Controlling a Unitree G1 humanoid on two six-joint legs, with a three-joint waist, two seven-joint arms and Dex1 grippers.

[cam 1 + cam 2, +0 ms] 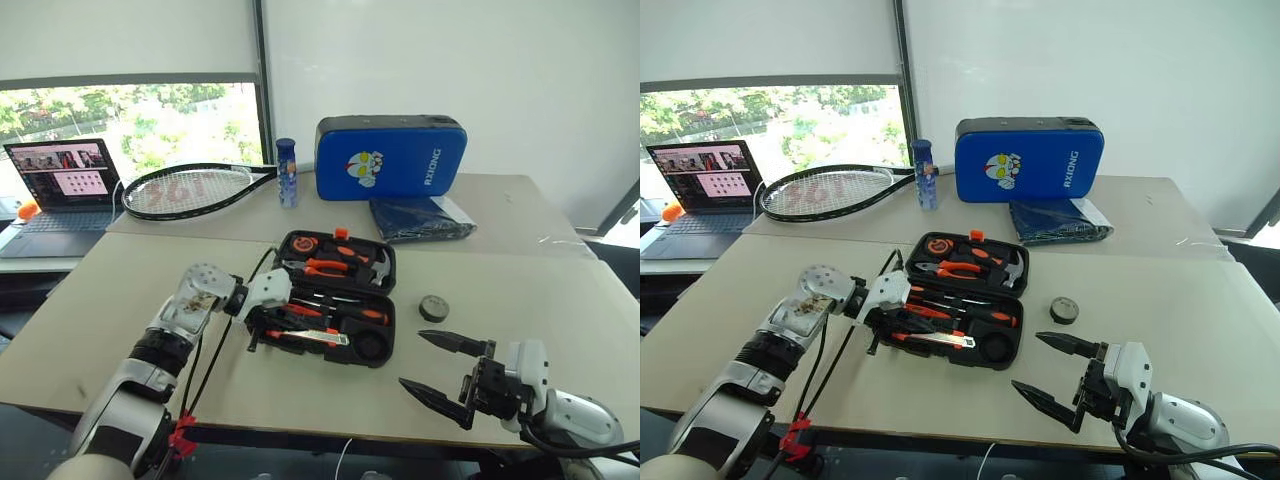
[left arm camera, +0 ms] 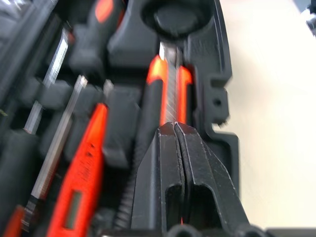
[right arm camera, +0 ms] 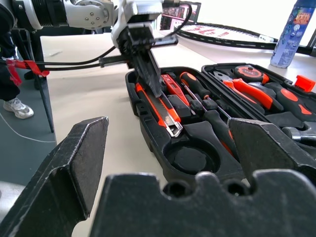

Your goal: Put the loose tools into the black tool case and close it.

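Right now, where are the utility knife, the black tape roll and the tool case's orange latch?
utility knife [image 3: 159,105], right wrist view, orange body.
black tape roll [image 1: 434,308], left eye view, top face.
orange latch [image 1: 341,233], left eye view, its middle.

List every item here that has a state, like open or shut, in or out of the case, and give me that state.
Tool case: open, lid flat on the table.
Utility knife: in its slot along the case's front edge.
Tape roll: out of the case, loose on the table.
Left gripper: shut, tips down on the utility knife.
Right gripper: open, empty.
Laptop: open, screen lit.
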